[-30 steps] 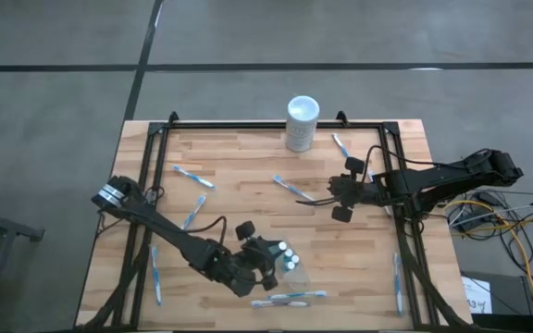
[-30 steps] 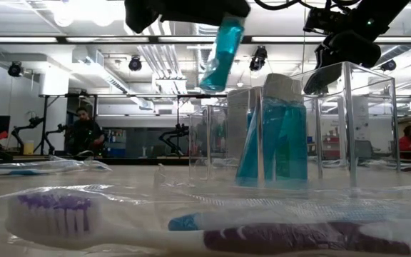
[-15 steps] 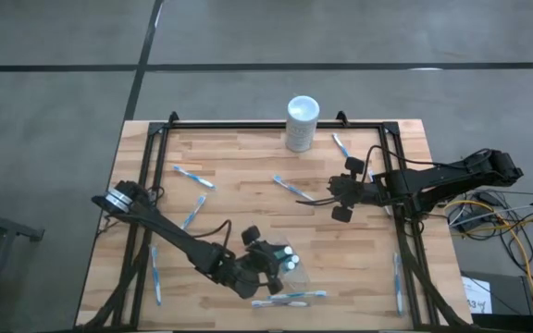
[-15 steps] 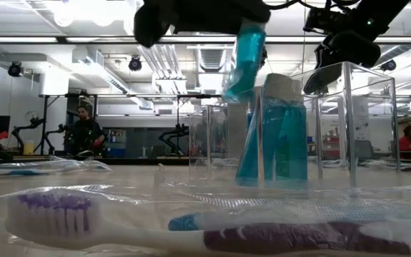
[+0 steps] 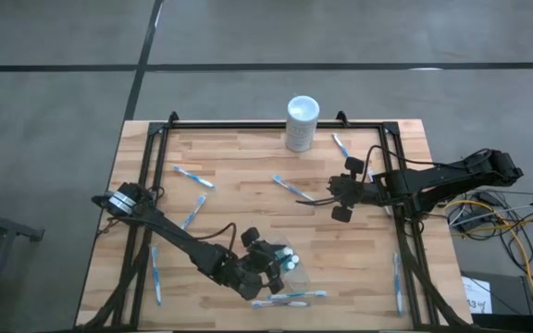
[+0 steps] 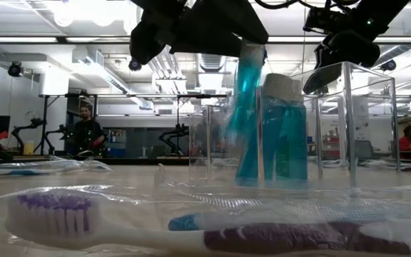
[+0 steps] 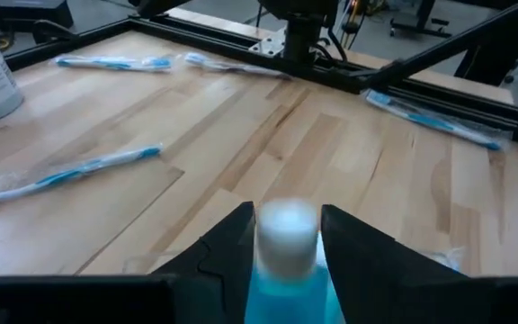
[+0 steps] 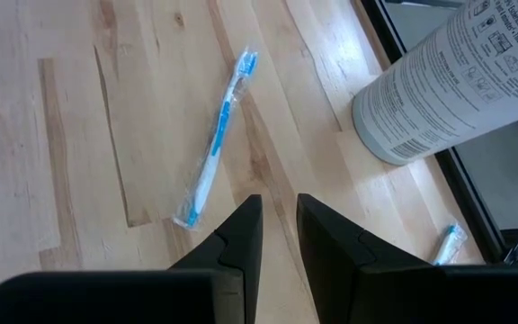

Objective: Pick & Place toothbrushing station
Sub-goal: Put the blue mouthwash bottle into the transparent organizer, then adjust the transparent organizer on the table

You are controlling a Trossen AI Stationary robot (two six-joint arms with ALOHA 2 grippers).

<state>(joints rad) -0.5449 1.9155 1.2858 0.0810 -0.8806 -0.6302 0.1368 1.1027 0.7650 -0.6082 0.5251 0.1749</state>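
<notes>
The small clear cup (image 6: 348, 121) stands near the table's near edge and holds three teal-and-white tubes (image 6: 280, 135), upright. A fourth tube (image 6: 240, 100) hangs tilted at the cup's rim, blurred. My left gripper (image 7: 286, 261) is right above it, one finger on each side of the tube's capped end. In the high view that gripper (image 5: 271, 262) is just left of the cup (image 5: 296, 271). My right gripper (image 8: 280, 225) hovers at the table's right, a narrow bare gap between its fingers. Wrapped toothbrushes (image 5: 192, 176) (image 5: 294, 190) lie flat on the wood. My left gripper stands about the fourth tube's white-capped top (image 7: 286, 236), one finger (image 7: 232, 252) on each side. It comes from the table's left, slanting down. The tube hangs below it, lower end inside the cup. Whether the fingers touch the tube I cannot tell.
A tall white cylinder (image 5: 303, 123) stands at the far edge. More toothbrushes lie at the left edge (image 5: 155, 275), right edge (image 5: 398, 282) and near edge (image 5: 290, 298); one (image 8: 216, 144) lies under my right gripper. A black frame (image 5: 266, 123) rims the table. People sit in the room behind.
My left gripper has moved toward the cup and come down with the fourth tube. The tube started above and left of the cup, tilted. It has since swung over the rim, and its lower end has sunk into the cup beside the other three.
</notes>
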